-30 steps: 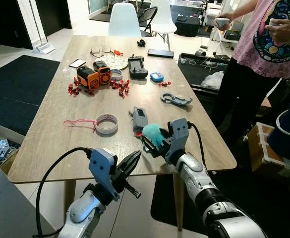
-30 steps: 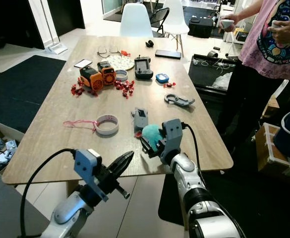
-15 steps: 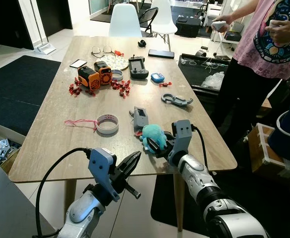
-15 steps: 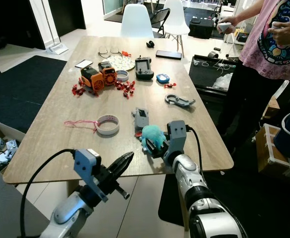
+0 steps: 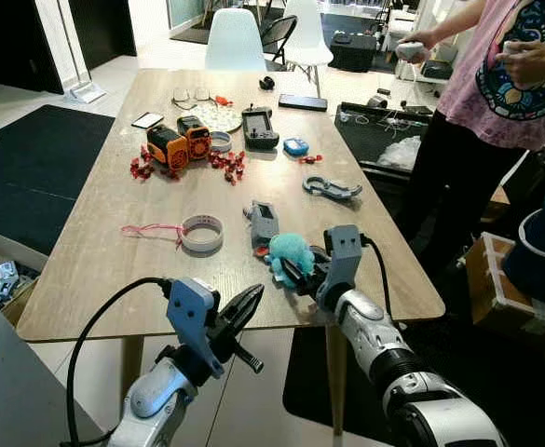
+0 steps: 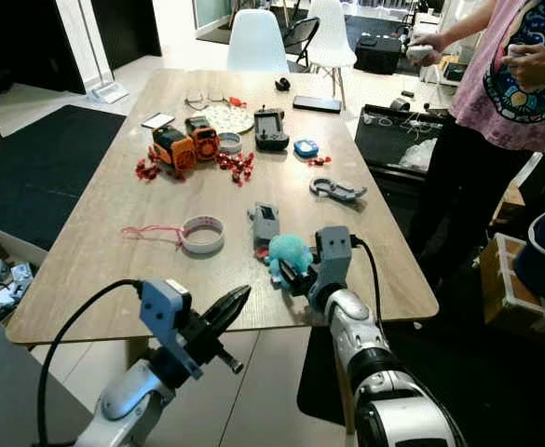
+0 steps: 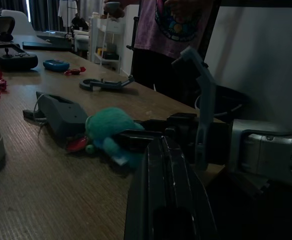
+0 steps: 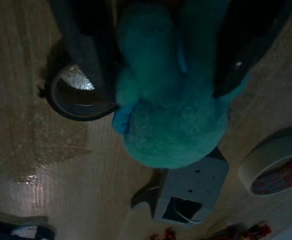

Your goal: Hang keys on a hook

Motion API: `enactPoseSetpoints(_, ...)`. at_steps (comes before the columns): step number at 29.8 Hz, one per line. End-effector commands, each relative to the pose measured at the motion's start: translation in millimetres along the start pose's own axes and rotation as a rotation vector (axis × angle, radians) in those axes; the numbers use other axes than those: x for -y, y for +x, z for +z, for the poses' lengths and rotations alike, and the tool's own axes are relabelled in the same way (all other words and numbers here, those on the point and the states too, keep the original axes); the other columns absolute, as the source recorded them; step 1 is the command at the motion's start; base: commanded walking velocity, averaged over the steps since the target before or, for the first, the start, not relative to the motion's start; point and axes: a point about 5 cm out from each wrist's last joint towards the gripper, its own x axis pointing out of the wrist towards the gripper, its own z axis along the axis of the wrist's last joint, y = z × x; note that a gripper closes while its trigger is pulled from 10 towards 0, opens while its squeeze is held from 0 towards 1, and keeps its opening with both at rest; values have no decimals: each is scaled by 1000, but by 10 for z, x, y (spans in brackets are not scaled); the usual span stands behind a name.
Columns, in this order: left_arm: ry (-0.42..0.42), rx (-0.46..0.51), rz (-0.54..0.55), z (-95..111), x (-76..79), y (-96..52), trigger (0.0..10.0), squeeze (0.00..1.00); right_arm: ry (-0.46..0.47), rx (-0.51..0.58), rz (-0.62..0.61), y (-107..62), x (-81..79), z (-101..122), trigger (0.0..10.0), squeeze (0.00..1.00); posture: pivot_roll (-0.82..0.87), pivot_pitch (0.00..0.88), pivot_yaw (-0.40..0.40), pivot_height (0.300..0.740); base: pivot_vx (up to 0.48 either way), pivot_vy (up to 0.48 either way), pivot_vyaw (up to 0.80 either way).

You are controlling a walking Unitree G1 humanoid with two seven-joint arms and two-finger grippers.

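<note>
A teal plush keychain lies on the wooden table near its front right, with my right gripper shut on it. The right wrist view has black fingers on both sides of the plush and a metal key ring beside it. A grey box-shaped fob touches the plush on its far side. A grey hook-shaped clip lies flat further back. My left gripper hangs shut in front of the table's near edge, holding nothing.
A tape roll with a pink string lies left of the plush. Orange toys, red candies, a controller and glasses sit further back. A person stands at the table's right side. A white chair is at the far end.
My right gripper has edged slightly to the right and down with the plush, which now sits lower beside the grey fob. The left arm has not moved.
</note>
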Motion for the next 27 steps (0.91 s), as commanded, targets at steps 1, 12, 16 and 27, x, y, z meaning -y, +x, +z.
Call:
enactPoseSetpoints(1, 9, -31, -7, -40, 5, 1, 10000, 0, 26, -76, -37, -61, 63, -168, 0, 0, 64, 42, -61, 740, 0, 0, 0)
enactPoseSetpoints(12, 20, -47, -15, -60, 18, 11, 10000, 0, 23, -77, -34, -62, 63, -172, 1922, 0, 64, 45, -62, 740, 0, 0, 0)
enactPoseSetpoints(16, 24, -49, -17, -58, 15, 10, 10000, 0, 18, -74, -17, -49, 22, -168, 10000, 0, 67, 46, -63, 740, 0, 0, 0)
enactPoseSetpoints(27, 21, -37, -51, -19, 18, -8, 10000, 0, -13, -79, 64, -65, -161, -227, 10000, 0, 68, 57, -63, 740, 0, 0, 0)
